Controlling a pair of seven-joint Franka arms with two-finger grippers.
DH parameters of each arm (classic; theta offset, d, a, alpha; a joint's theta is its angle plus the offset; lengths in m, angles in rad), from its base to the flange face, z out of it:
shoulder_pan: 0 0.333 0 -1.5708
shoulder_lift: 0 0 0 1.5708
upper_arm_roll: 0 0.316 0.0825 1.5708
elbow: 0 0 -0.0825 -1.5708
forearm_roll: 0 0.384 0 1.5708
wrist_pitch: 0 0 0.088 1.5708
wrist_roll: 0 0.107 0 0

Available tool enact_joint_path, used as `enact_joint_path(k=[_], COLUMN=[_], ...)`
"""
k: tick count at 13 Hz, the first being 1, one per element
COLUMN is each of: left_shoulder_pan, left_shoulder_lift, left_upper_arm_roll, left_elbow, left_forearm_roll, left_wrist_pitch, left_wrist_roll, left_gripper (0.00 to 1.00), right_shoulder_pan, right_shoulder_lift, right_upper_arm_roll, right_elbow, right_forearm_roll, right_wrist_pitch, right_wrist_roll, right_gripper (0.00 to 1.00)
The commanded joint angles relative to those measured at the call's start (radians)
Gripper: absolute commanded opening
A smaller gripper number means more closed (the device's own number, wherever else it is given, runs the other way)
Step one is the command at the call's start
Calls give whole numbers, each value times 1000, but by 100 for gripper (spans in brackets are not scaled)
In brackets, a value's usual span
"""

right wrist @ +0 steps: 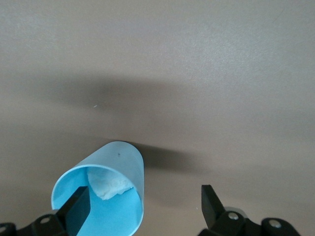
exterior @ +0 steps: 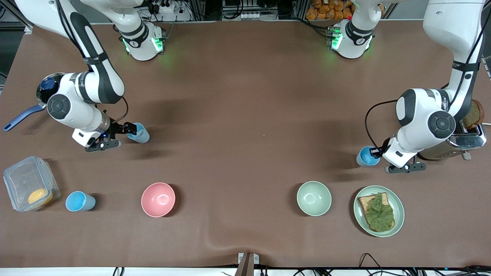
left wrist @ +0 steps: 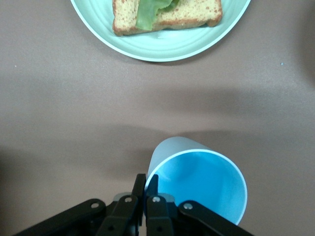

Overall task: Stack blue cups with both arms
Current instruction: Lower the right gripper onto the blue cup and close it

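Note:
Three blue cups show. One blue cup [exterior: 367, 156] is toward the left arm's end; my left gripper [exterior: 375, 153] is shut on its rim, one finger inside and one outside, as the left wrist view shows for gripper [left wrist: 145, 181] and cup [left wrist: 197, 184]. A second blue cup [exterior: 139, 133] is toward the right arm's end. My right gripper [exterior: 128, 130] is open, one finger inside the cup [right wrist: 106, 196] and the other well outside it; the gripper [right wrist: 143, 194] straddles the wall. Something white lies in that cup. A third blue cup [exterior: 79, 201] stands beside the clear container.
Nearer the camera stand a pink bowl [exterior: 158, 199], a pale green bowl [exterior: 313, 198] and a green plate [exterior: 360, 214] with toast and lettuce. A toaster [exterior: 466, 141] is by the left arm. A clear container [exterior: 30, 188] and a blue-handled pan [exterior: 23, 115] are by the right arm.

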Motion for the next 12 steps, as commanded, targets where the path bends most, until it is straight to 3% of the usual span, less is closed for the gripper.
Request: enact_joint_path(k=[1,3,5,10,12], left_shoulder_pan=[-3,-3,-3,-3,1], left_shoulder_lift=[3,3,0,0,1], left_upper_arm_roll=[-2,-2,-5,-12,-12], left_elbow=[14,16,16,27,27], left_forearm_roll=[11,11,11,11,11], left_wrist_pitch=[-19,-19,-20,-40,-40], left_wrist_roll=[-23,-23,-23,-23,-17], left_gripper=[0,0,0,0,0], right_shoulder_pan=[3,5,8,45,69], right_shoulder_lift=[15,21,21,15,15], right_upper_arm_roll=[-4,-4,-1,2,13], right_elbow=[-20,-23,-18,6,60], right_forearm_roll=[17,17,18,23,24], right_wrist_pitch=[31,28,24,11,-71], right_wrist_roll=[-18,-15,-15,-7,-3], right_gripper=[94,56,3,0,0])
